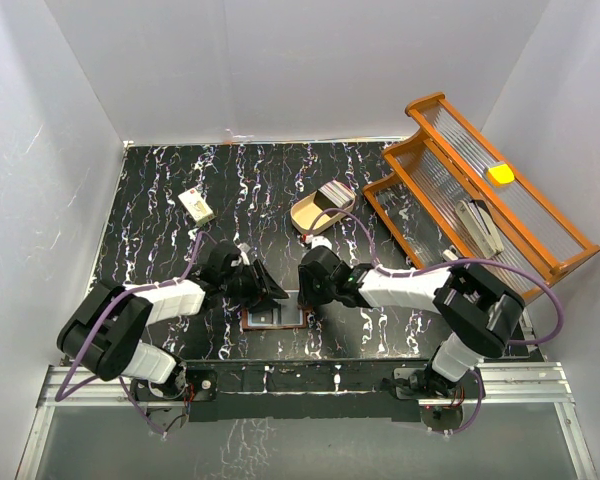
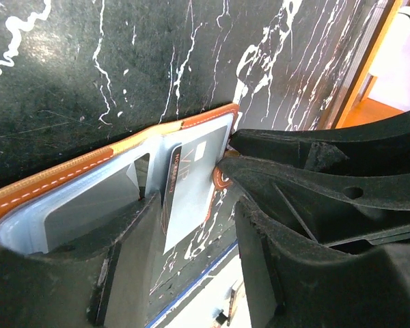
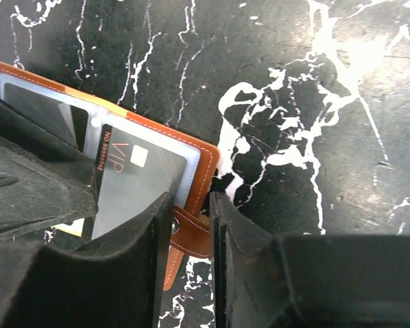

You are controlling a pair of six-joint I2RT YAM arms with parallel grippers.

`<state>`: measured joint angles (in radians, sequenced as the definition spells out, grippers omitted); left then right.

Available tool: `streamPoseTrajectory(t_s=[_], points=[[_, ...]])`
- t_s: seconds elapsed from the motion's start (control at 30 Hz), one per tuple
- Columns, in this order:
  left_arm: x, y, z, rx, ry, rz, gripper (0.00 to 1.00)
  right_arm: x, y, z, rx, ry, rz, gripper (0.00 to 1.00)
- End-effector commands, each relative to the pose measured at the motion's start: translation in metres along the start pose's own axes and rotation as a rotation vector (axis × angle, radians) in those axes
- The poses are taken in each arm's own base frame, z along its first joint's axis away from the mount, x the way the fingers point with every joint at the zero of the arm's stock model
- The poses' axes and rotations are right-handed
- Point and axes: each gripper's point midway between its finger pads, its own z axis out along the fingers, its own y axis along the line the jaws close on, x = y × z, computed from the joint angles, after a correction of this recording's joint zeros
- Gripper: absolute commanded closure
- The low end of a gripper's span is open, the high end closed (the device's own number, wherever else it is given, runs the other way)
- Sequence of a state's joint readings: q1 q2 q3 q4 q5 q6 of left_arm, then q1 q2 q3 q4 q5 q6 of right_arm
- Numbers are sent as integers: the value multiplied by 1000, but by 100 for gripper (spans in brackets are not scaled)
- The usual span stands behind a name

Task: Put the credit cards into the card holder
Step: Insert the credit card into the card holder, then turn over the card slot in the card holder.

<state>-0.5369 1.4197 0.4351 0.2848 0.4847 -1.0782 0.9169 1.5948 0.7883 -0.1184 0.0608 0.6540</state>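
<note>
The card holder [image 1: 275, 318] lies open and flat on the black, white-veined tabletop [image 1: 160, 200], near its front edge and between the two arms. It is orange-brown leather with pale stitching along the rim and a grey-blue lining under clear pockets. A dark grey card [image 2: 191, 184] printed "VIP", with a small pale chip, sits slanted with its upper end in a pocket and its lower end sticking out.

The left wrist view shows the left claw [image 2: 195, 212] spread, with the card between its fingers. One finger rests on the lining, the other is off the holder, and a strip of tabletop shows beside the card.

Both wrist views show the strap tab [image 3: 191, 239], and the right one its metal snap stud [image 3: 174, 229], at the holder's edge. The right claw [image 3: 190, 212] is drawn narrow and has that tab loosely between its fingers.

The overhead view shows what lies farther back. A beige oval tray [image 1: 305, 222] holds a greyish stack of cards [image 1: 337, 192] at its far end. A small cream block [image 1: 196, 205] sits to the left, and orange racks [image 1: 480, 190] lean at the right wall. From overhead the claws hide most of the card
</note>
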Motion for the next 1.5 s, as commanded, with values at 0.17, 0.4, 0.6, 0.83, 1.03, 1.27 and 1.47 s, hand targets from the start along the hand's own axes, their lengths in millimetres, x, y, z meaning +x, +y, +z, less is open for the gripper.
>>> streamPoseTrajectory(t_s=[0.17, 0.4, 0.6, 0.83, 1.03, 1.27, 1.47], points=[[-16, -3, -12, -128, -54, 64, 51, -37, 22, -38, -65, -92, 10, 68], [-23, 2, -29, -203, -97, 97, 52, -28, 42, -50, -164, -76, 85, 61], [-26, 21, -43, -294, -123, 107, 57, -22, 47, -46, -180, -65, 129, 58], [-20, 45, -51, -377, -119, 106, 59, -9, 48, -37, -199, -23, 162, 58], [-14, 60, -52, -420, -107, 101, 59, -5, 44, -31, -181, -14, 171, 56], [-10, 71, -50, -442, -91, 94, 60, -2, 46, -25, -189, -3, 175, 57], [-6, 77, -47, -446, -80, 84, 61, -1, 44, -24, -178, 1, 173, 57]])
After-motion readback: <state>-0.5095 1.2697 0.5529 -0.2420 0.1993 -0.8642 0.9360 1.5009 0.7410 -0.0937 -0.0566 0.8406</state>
